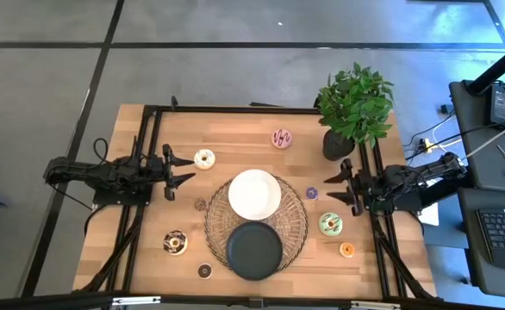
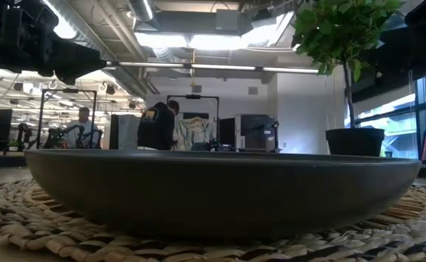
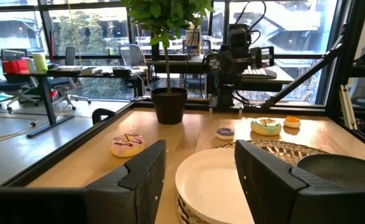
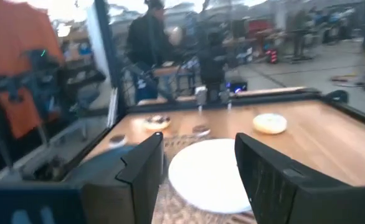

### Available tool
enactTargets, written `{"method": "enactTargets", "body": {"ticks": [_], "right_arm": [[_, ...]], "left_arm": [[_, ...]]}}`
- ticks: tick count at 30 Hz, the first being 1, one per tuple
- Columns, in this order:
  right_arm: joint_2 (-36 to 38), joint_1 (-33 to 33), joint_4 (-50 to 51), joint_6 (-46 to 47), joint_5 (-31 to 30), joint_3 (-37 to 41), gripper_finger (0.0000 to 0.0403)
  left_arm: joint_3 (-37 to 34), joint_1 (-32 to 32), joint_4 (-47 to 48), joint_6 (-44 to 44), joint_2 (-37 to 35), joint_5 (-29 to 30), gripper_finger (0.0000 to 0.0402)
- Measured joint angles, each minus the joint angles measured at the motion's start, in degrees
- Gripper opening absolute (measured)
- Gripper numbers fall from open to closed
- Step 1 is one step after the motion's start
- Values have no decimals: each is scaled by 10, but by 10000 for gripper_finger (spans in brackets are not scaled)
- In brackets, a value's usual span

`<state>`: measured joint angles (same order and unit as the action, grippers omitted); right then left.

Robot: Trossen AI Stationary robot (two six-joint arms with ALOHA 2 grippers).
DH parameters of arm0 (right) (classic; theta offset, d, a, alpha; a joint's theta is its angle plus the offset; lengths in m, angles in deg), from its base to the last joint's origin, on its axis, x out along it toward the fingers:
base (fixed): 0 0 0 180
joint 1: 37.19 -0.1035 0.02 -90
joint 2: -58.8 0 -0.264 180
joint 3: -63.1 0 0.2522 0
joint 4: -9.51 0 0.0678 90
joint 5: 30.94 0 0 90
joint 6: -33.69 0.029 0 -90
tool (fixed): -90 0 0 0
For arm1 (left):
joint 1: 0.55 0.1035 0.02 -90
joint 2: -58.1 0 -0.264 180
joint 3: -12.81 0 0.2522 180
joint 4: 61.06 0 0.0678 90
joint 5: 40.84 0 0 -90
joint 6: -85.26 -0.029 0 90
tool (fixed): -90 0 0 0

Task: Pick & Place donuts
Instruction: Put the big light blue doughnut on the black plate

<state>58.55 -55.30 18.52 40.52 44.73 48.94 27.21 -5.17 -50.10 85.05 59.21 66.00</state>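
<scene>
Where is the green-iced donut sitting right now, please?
In the high view the green donut lies on the table's right side, beside the woven mat, just in front of the open right gripper.

The left arm is reaching in from the left edge of the high view, its left gripper (image 1: 177,170) hanging at centre-left with fingers spread apart. The right arm is lying mirrored at centre-right, its right gripper (image 1: 335,188) likewise gaping and holding nothing.
</scene>
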Motion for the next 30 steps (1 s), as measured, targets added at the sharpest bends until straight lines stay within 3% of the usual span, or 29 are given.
{"method": "enactTargets", "body": {"ticks": [4, 11, 24, 30], "right_arm": [[0, 0, -29, -21, -50, 0, 200], [0, 0, -78, -103, -55, 0, 200], [0, 0, -81, -103, -56, 0, 200], [0, 0, -118, -58, -56, 0, 200]], "left_arm": [[0, 0, 0, 0, 0, 0, 189], [0, 0, 0, 0, 0, 0, 188], [0, 0, 0, 0, 0, 0, 189], [0, 0, 0, 0, 0, 0, 188]]}}
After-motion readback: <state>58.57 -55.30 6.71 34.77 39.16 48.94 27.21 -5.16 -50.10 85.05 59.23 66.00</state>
